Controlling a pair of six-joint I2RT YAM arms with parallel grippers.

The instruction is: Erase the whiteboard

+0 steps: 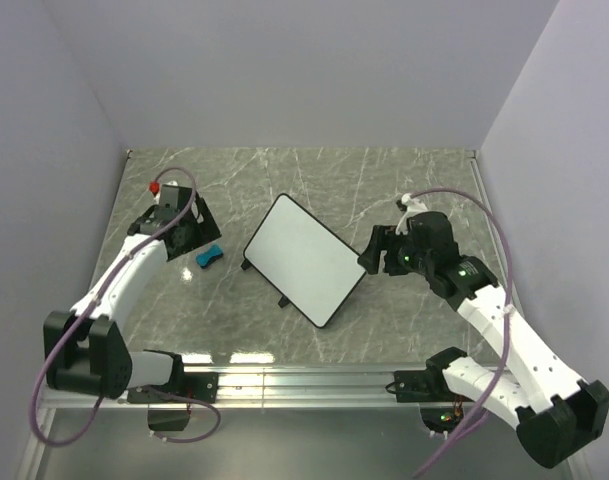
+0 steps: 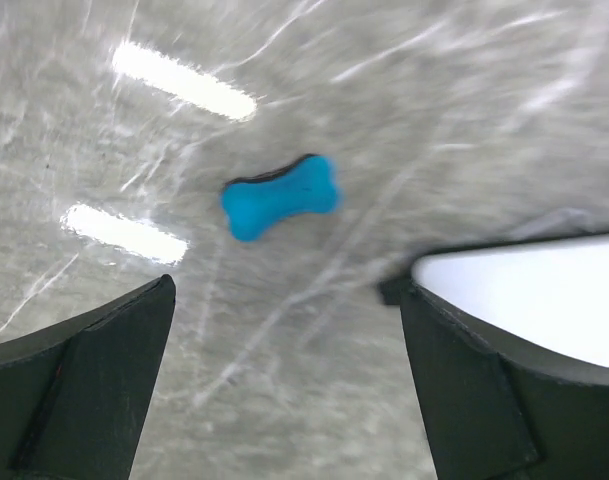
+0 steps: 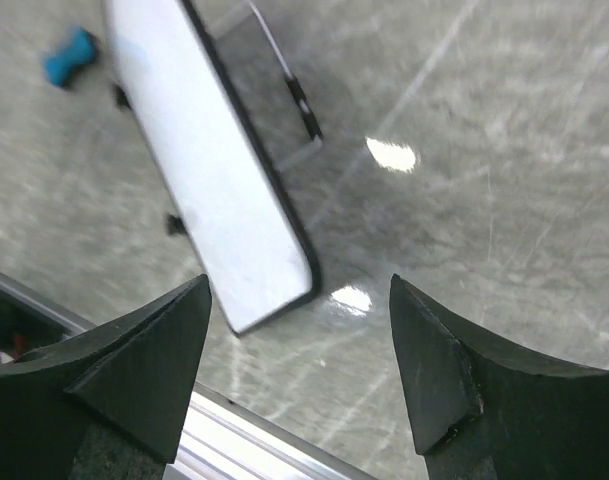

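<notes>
The whiteboard (image 1: 304, 258) lies near the middle of the desk (image 1: 314, 175), turned on a diagonal. Its long axis runs from the far left toward the near right, as the overhead camera sees it.

The right hand (image 1: 369, 257) is the nearer one. It sits just beside the board's right-hand long edge, close to the right corner, with its fingers apart and nothing between them. The left hand (image 1: 184, 232) is off to the board's left, well clear of it, also spread wide and empty. A small blue eraser (image 1: 210, 256) rests on the desk between that hand and the board's far-left end, and it touches neither of them.

Any further wiping would probably start from the left side, since the eraser lies just in front of the left hand.

The board's face looks plain white with no marks that I can make out, inside a thin black rim with rounded corners. Two small black feet stick out along its near-left long edge. Judging by that clean face, the erasing looks done.
</notes>
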